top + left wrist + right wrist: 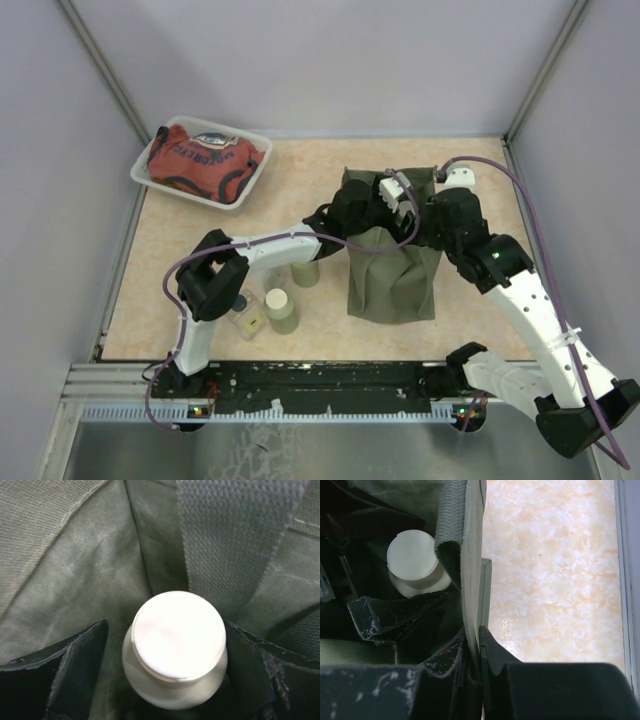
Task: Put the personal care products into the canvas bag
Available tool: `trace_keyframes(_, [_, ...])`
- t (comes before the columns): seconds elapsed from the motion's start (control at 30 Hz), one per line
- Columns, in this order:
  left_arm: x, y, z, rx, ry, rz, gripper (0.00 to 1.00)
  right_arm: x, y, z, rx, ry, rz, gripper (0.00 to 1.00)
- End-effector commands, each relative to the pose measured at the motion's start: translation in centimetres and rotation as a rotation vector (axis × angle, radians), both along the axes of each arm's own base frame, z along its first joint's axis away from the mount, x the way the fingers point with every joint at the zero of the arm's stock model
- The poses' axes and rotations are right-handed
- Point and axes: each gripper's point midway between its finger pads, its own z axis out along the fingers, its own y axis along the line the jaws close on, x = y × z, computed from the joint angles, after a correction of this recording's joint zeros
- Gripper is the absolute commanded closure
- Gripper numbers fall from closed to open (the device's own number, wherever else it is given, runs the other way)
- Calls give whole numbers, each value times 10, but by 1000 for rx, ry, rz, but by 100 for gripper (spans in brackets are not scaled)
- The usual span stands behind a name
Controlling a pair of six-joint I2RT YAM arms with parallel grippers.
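The canvas bag (392, 285) stands upright on the table (300, 170), right of centre, with one bottle (175, 645) inside it. A second bottle (305, 272) stands near the bag's 9 o'clock. A third bottle (282, 310) and a fourth bottle (246, 322) sit toward 8 o'clock. The tray (180, 193), holding the cloth bundle (200, 160), lies well apart at 10 o'clock.

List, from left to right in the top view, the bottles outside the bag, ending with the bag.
In order: clear bottle → olive-green bottle with cream cap → olive-green bottle with its top hidden → canvas bag.
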Motion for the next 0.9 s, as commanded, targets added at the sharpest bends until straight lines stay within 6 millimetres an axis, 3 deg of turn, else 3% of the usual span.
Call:
trace_keyframes(0.0, [-7, 0, -14, 22, 11, -18, 0, 3, -4, 7, -17, -36, -19, 88])
trace_keyframes(0.3, [-19, 7, 22, -27, -1, -43, 0, 5, -1, 2, -13, -29, -8, 86])
trace_keyframes(0.47, [-33, 25, 86, -117, -55, -44, 0, 7, -1, -1, -21, -27, -10, 86])
trace_keyframes(0.63, [-47, 71, 169, -177, -147, 40, 0, 9, -1, -6, -30, -22, -12, 86])
trace_keyframes(0.73, [-49, 113, 201, -162, -166, 163, 0, 11, -1, -7, -36, -20, -16, 86])
trace_keyframes(0.8, [-46, 140, 195, -96, -141, 264, 0, 11, -2, -7, -42, -17, -15, 86])
trace_keyframes(0.87, [-41, 165, 174, 0, -95, 370, 0, 12, -3, -7, -52, -15, -21, 86])
